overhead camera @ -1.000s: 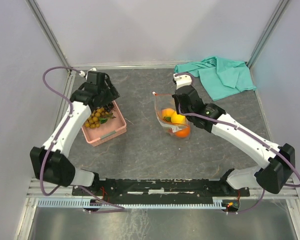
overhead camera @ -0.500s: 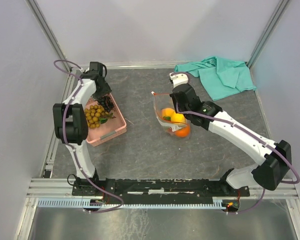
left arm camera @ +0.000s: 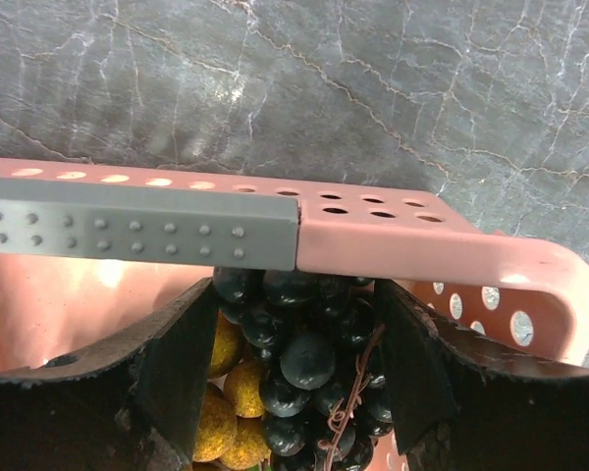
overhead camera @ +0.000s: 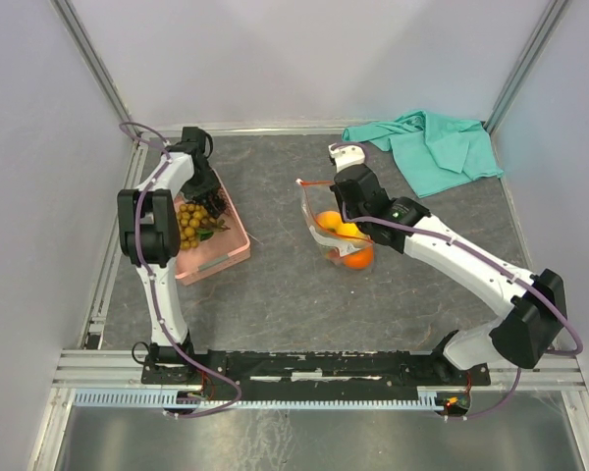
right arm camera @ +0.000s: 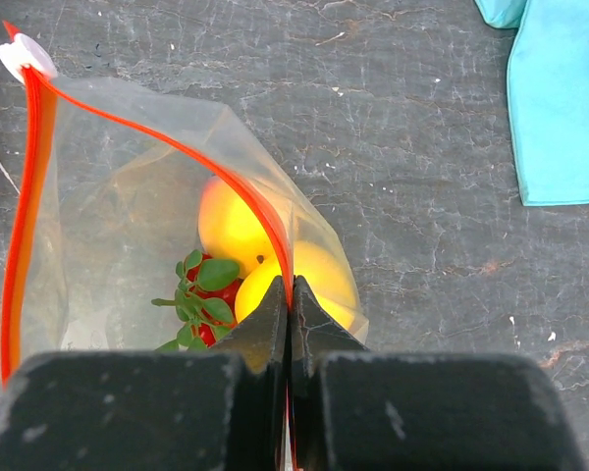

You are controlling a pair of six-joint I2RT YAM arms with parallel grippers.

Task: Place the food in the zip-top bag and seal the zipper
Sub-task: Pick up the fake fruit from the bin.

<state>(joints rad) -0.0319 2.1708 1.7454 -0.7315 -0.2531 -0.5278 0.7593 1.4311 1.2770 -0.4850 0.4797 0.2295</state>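
The clear zip-top bag stands mouth-up at mid table with an orange, a yellow lemon and a yellow-orange fruit inside. My right gripper is shut on the bag's orange-red zipper edge and holds the mouth open; a red fruit with green leaves also shows inside. My left gripper is open inside the pink basket. Its fingers straddle the dark grapes, with the brown berries beside them.
The pink basket sits at the left by the frame rail. A teal cloth lies at the back right and shows in the right wrist view. A white slider tab sits at the zipper's far end.
My left arm has reached back and down into the basket, and its open fingers now sit around the grapes. My right gripper has kept its hold on the bag edge, shifting slightly.
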